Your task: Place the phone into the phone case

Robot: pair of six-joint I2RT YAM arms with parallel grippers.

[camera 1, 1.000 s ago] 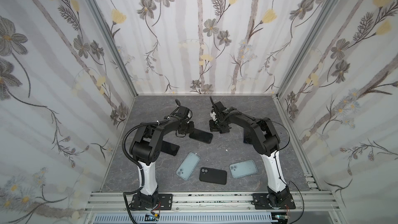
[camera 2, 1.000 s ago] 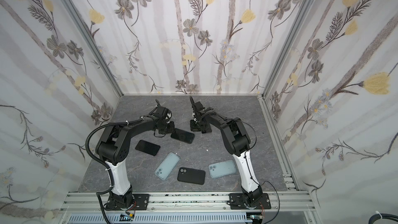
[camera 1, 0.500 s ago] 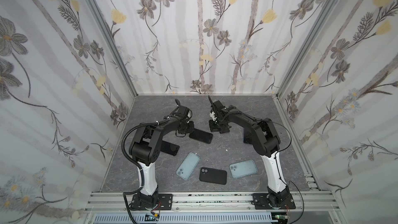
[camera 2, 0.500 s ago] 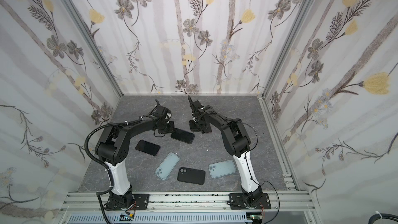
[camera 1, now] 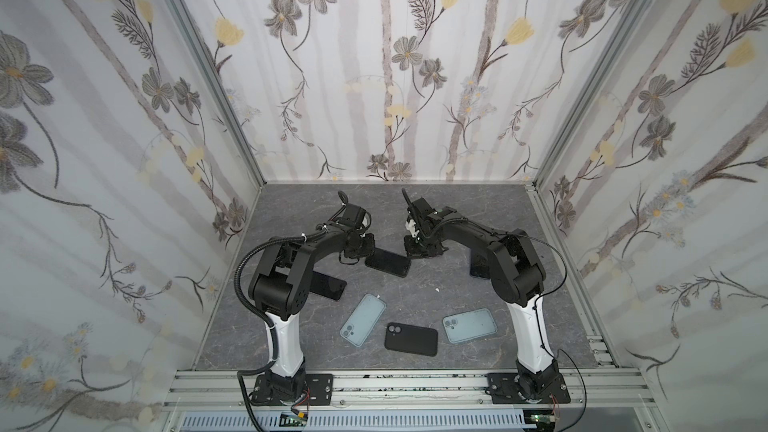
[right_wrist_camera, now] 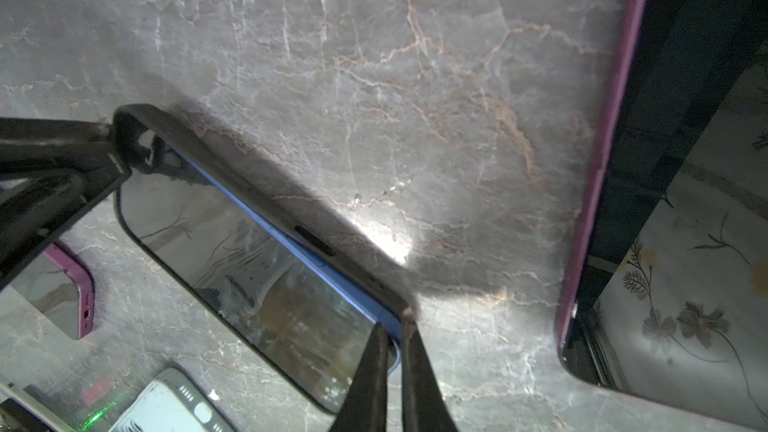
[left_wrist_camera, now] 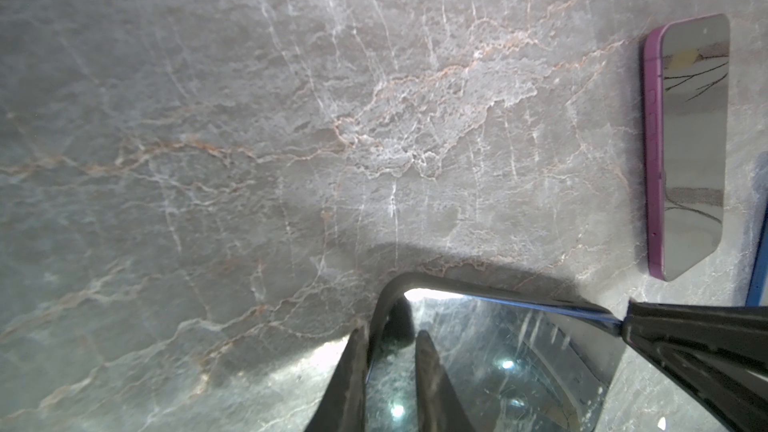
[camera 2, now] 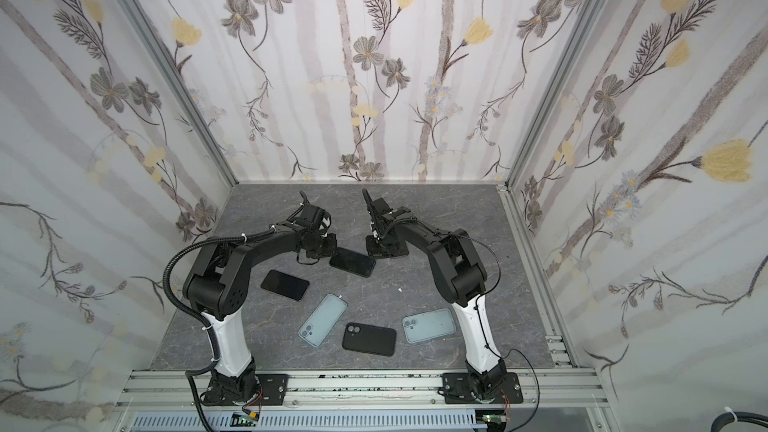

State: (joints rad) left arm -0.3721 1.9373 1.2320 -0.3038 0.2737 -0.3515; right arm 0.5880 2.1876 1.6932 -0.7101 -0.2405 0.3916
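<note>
1. Middle of a top view: the phone (camera 1: 387, 263) lies screen-up on the grey table (camera 1: 457, 209), partly seated in its black phone case (right_wrist_camera: 266, 201). A blue edge shows along one long side.
2. My left claw (left_wrist_camera: 390, 332) is nearly shut, pinching the case rim at one corner. My right claw (right_wrist_camera: 395, 322) is all but shut on the rim at that side's other end.
3. I judge I should ease the rim outward and press down evenly, so the blue edge slips under the lip.
4. Lower left lies a purple-cased phone (camera 2: 285, 284). At lower centre are a pale blue case (camera 1: 363, 320) and a spare black case (camera 1: 410, 339). All lie apart; nothing blocks me.
</note>
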